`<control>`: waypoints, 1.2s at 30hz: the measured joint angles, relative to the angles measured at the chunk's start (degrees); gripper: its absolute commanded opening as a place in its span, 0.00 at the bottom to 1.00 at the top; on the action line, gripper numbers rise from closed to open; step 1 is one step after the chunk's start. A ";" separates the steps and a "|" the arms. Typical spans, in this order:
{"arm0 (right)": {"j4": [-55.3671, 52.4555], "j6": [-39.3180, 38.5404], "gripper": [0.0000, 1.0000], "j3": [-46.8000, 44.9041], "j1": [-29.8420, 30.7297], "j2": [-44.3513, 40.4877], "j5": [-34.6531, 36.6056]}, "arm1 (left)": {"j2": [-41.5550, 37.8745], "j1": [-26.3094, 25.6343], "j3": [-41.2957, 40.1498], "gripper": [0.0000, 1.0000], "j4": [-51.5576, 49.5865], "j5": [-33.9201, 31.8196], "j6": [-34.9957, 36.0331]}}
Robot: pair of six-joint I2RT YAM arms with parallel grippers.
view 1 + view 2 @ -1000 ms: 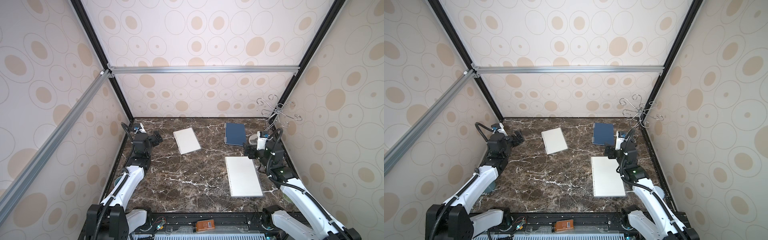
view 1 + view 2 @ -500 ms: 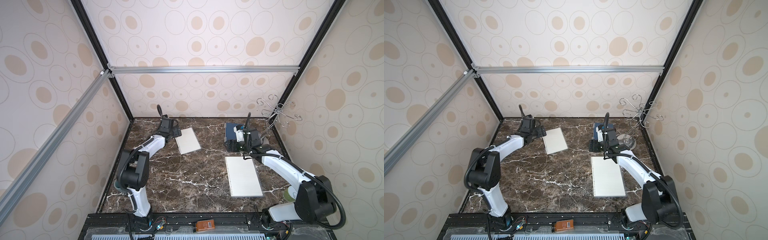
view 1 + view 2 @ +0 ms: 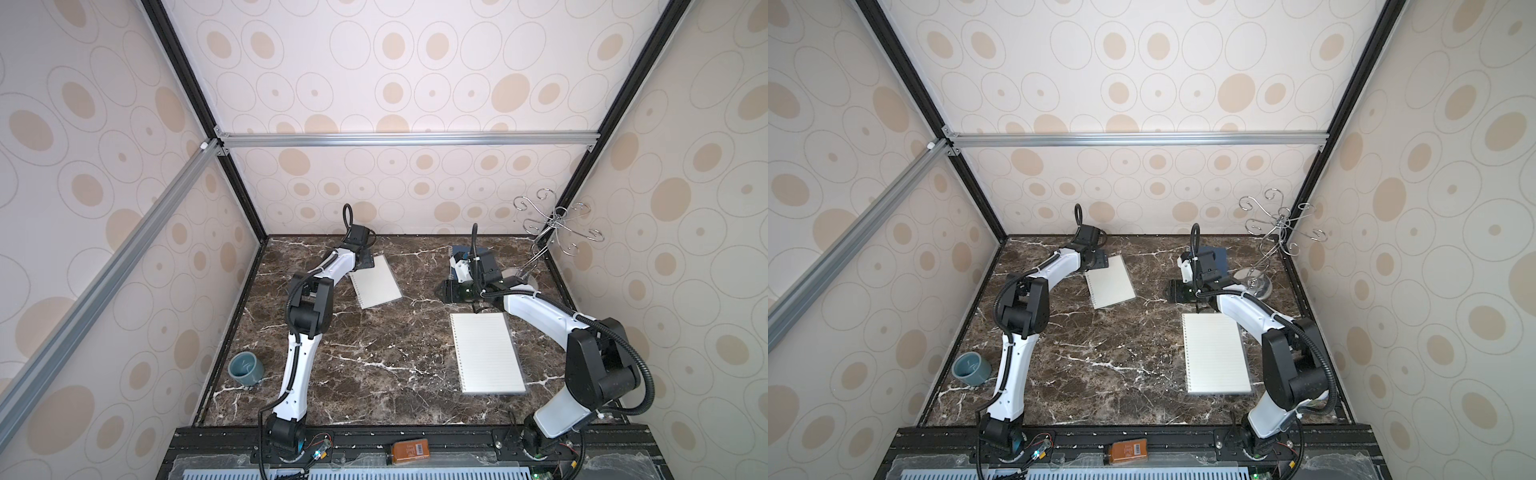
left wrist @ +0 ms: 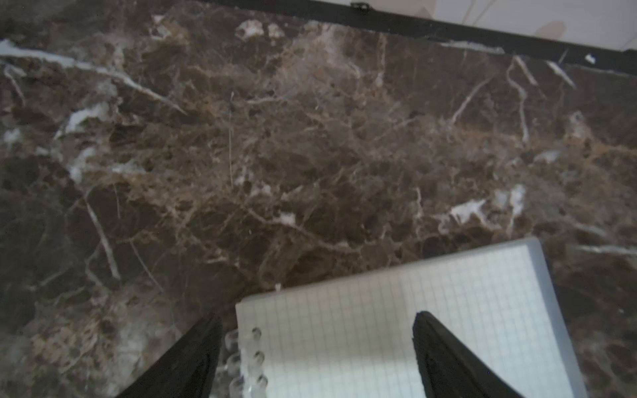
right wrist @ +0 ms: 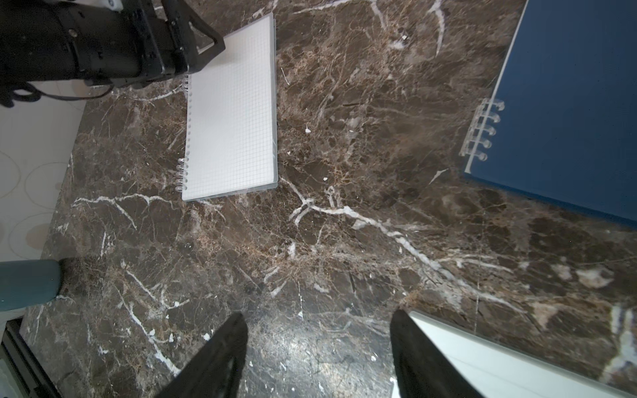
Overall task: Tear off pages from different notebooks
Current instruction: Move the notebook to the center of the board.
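Dark marble surface (image 3: 374, 353): the larger lined notebook (image 3: 486, 353) lies flat near right, the blue notebook (image 5: 568, 103) far right, the small grid notebook (image 3: 376, 282) far centre-left. Left end effector (image 4: 316, 317) spread wide, straddling that small one's spiral corner. Right end effector (image 5: 317, 313) spread over bare marble, just beside the lined notebook's corner.

Glossy veined marble table (image 3: 374, 353), matt paper notebook (image 3: 486, 353), shiny metal stand (image 3: 1252, 284)

On the table (image 3: 374, 353), small notebook (image 3: 376, 280) lies back left, third notebook (image 3: 1219, 258) back right, large notebook (image 3: 486, 353) before it.
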 measured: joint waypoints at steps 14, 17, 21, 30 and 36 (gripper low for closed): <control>-0.92 0.33 0.68 -4.09 0.15 -0.24 0.74 | 10.19 -0.28 15.96 0.83 -3.87 5.29 3.17; -2.23 0.07 0.68 -3.89 0.15 -0.24 1.88 | 9.97 -0.87 15.65 0.81 -2.80 8.81 4.28; -3.76 -0.09 0.68 -2.84 0.15 -0.24 3.13 | 8.00 -2.67 12.55 0.78 -2.27 11.21 5.53; -4.98 0.20 0.68 -0.87 0.15 -0.22 3.48 | -13.40 -7.58 -23.85 0.77 8.07 16.39 3.89; -2.99 1.86 0.66 -1.84 0.20 0.37 -0.26 | -28.24 -9.88 -43.56 0.83 13.84 19.12 1.16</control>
